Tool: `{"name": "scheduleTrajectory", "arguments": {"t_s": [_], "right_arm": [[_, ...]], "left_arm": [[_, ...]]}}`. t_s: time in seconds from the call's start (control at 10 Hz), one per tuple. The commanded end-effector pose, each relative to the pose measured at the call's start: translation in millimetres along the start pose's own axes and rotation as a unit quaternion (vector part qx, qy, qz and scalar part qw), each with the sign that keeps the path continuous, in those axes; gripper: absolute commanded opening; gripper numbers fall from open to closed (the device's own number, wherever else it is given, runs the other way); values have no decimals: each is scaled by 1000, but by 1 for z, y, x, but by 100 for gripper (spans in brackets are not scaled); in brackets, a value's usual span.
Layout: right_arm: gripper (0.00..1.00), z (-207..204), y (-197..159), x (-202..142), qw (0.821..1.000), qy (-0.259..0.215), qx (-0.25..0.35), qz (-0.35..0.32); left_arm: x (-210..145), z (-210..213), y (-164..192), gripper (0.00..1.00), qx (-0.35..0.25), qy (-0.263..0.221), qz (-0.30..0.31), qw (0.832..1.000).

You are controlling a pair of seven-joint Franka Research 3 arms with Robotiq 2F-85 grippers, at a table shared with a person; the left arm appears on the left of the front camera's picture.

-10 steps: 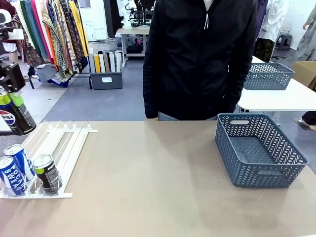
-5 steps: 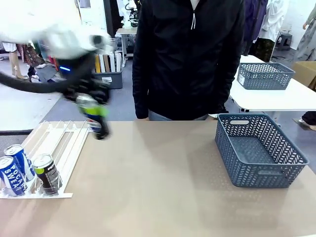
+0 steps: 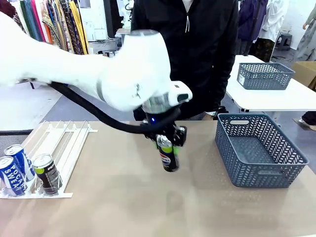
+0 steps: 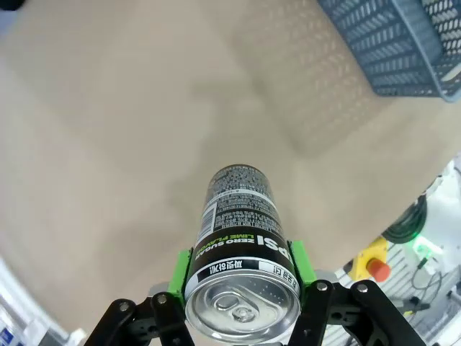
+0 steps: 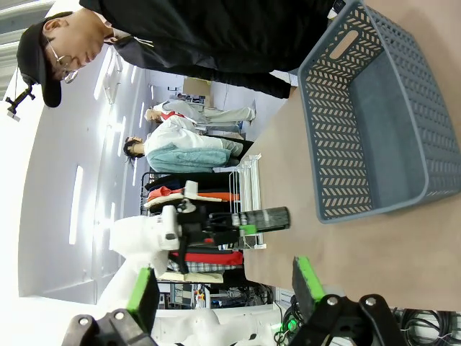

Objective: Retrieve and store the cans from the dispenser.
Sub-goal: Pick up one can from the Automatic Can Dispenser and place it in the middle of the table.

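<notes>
L tool (image 3: 167, 147) gripping black can (image 3: 169, 160) above table (image 3: 123, 202) ctr, R tool (image 5: 225, 268) wide, basket (image 3: 256, 170) nearby

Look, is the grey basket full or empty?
Empty: the basket shows a bare floor, nothing inside. The left fingers hold a black can over the table.

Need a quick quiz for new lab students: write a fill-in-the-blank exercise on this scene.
The left end effector is shut on a can whose body is mostly ____.
At the low end of the dispenser stand ____ cans.
The grey basket holds ____ cans.
The right end effector is ____.
Missing words: black; three; no; open.
</notes>
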State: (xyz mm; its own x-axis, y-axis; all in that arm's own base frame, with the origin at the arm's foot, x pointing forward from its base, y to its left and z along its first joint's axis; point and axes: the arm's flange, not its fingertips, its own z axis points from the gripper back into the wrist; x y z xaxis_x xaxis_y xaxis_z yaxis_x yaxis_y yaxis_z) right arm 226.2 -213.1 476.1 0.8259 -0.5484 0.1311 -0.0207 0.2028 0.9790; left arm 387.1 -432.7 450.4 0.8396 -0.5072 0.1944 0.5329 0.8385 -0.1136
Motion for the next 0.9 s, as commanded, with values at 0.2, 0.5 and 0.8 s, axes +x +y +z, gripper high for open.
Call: {"name": "scheduleTrajectory", "arguments": {"t_s": [0.2, 0.5, 0.8], "right_arm": [[100, 1, 2, 1, 1000, -4, 11, 11], [100, 1, 2, 1, 1000, -4, 11, 11], [100, 1, 2, 1, 1000, -4, 11, 11]], "left_arm": [[14, -56, 30, 0, 54, 19, -7, 998], [18, -59, 31, 0, 90, 29, -11, 995], [17, -68, 26, 0, 104, 57, -15, 993]]}}
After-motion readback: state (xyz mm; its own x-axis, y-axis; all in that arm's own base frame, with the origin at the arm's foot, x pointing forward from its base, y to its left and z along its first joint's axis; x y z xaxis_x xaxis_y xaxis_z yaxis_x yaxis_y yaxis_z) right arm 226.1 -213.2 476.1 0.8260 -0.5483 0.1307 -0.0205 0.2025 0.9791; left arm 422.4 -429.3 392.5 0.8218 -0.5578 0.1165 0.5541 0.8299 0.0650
